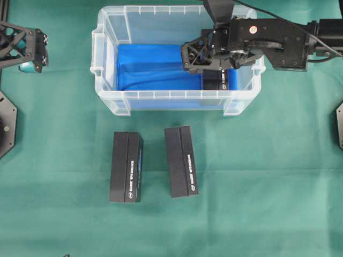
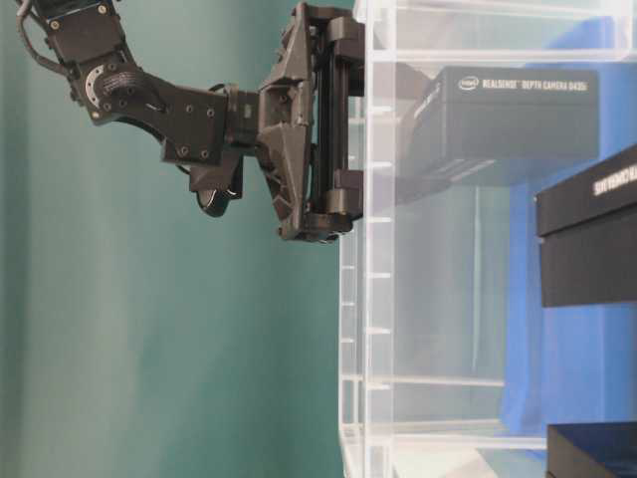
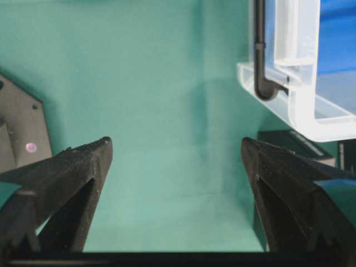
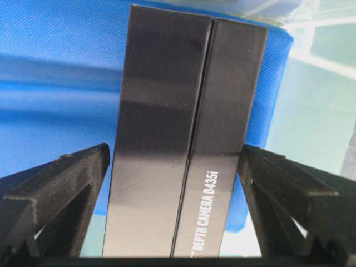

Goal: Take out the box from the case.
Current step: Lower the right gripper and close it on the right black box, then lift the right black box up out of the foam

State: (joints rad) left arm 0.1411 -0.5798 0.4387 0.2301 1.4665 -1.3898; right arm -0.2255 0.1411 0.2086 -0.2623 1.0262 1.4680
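Note:
The case (image 1: 161,96) is a clear plastic bin with a blue cloth (image 1: 150,67) on its bottom, standing at the table's far middle. One black box (image 1: 217,80) lies in its right part, printed "DEPTH CAMERA D435i" (image 4: 183,139). My right gripper (image 1: 214,69) reaches down into the case. In the right wrist view its fingers (image 4: 67,183) straddle the box's long sides, open, and a sliver of blue shows beside the left finger. My left gripper (image 1: 32,51) hangs open over the bare cloth at the far left, with nothing between its fingers (image 3: 72,183).
Two more black boxes (image 1: 127,167) (image 1: 181,161) lie side by side on the green table cover in front of the case. The case's near left corner (image 3: 300,111) shows in the left wrist view. Arm bases sit at both table edges.

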